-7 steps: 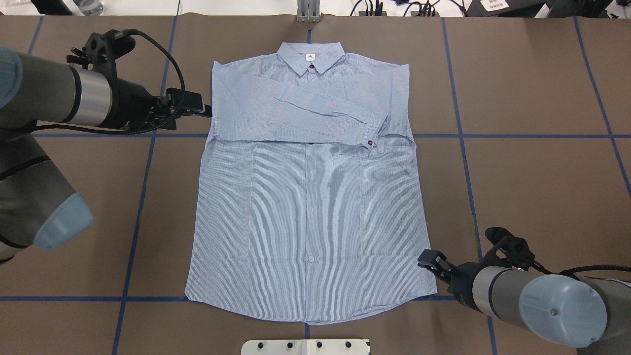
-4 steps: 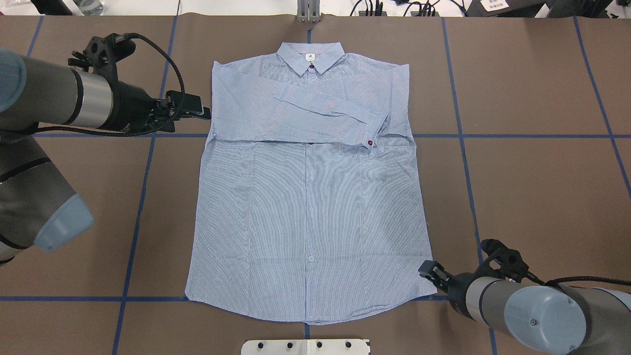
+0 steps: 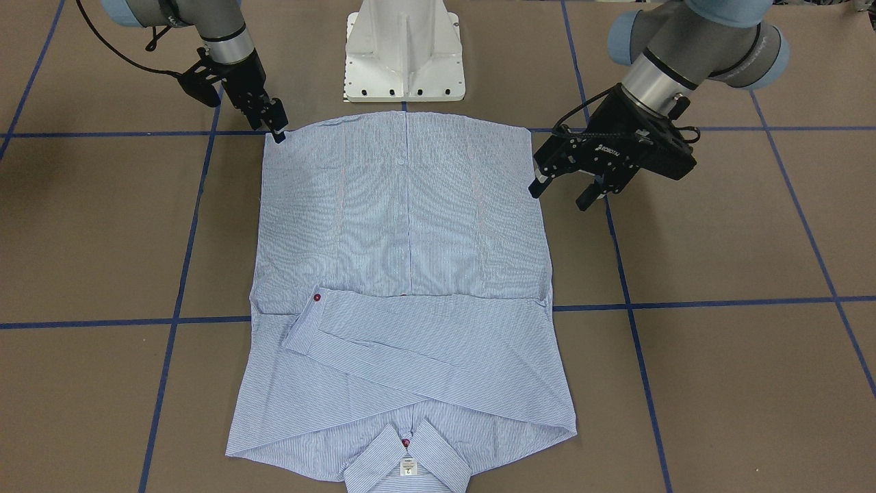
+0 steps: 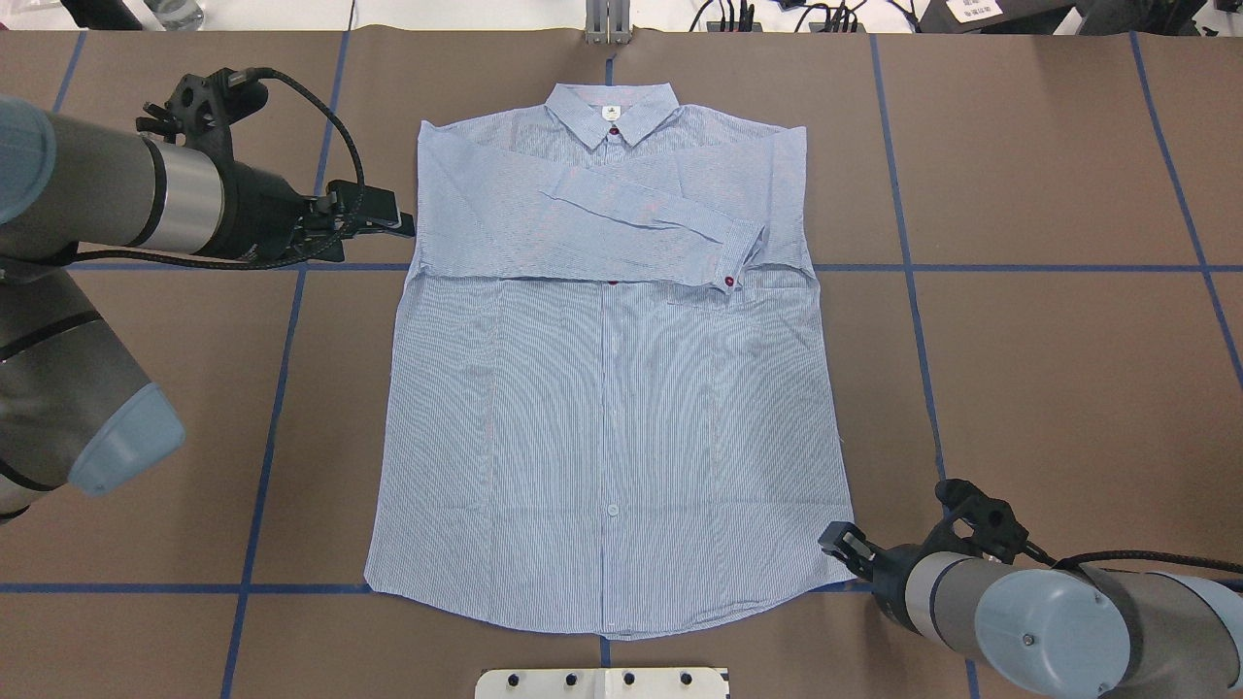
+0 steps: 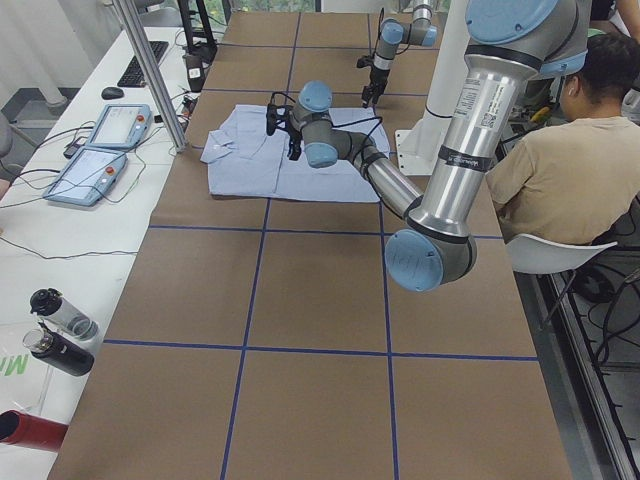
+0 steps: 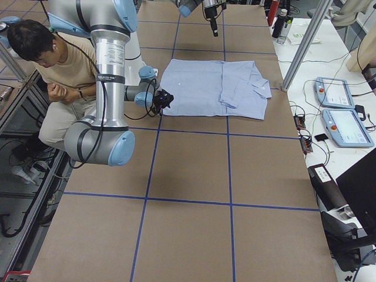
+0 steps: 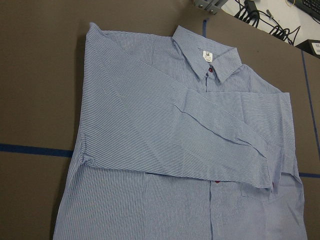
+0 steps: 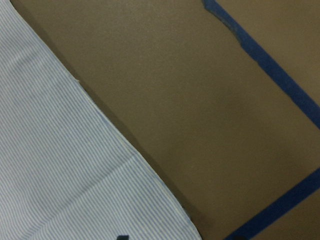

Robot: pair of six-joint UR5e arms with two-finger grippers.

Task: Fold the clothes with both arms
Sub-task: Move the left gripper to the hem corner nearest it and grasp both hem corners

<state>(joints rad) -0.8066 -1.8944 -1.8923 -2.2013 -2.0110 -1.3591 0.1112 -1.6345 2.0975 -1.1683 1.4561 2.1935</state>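
The light blue pinstriped shirt (image 4: 612, 408) lies flat and face up on the brown table, collar at the far side, both sleeves folded across the chest. My left gripper (image 3: 562, 193) hovers open just off the shirt's side edge, near the folded sleeve and armpit (image 4: 413, 262); its wrist view shows the collar and crossed sleeves (image 7: 175, 140). My right gripper (image 4: 835, 537) sits low at the near hem corner (image 3: 274, 140), fingers apart with nothing held. The right wrist view shows that hem corner (image 8: 60, 165) flat on the table.
The white pedestal base (image 3: 404, 55) stands just behind the hem. A seated person (image 5: 560, 150) is beside the robot. Teach pendants (image 5: 110, 125) and bottles (image 5: 60, 330) lie on the side table. Blue tape lines (image 4: 913, 291) cross the brown surface.
My right gripper has come down toward the table and now sits at the hem corner. The left gripper has shifted only slightly. The shirt has not moved.
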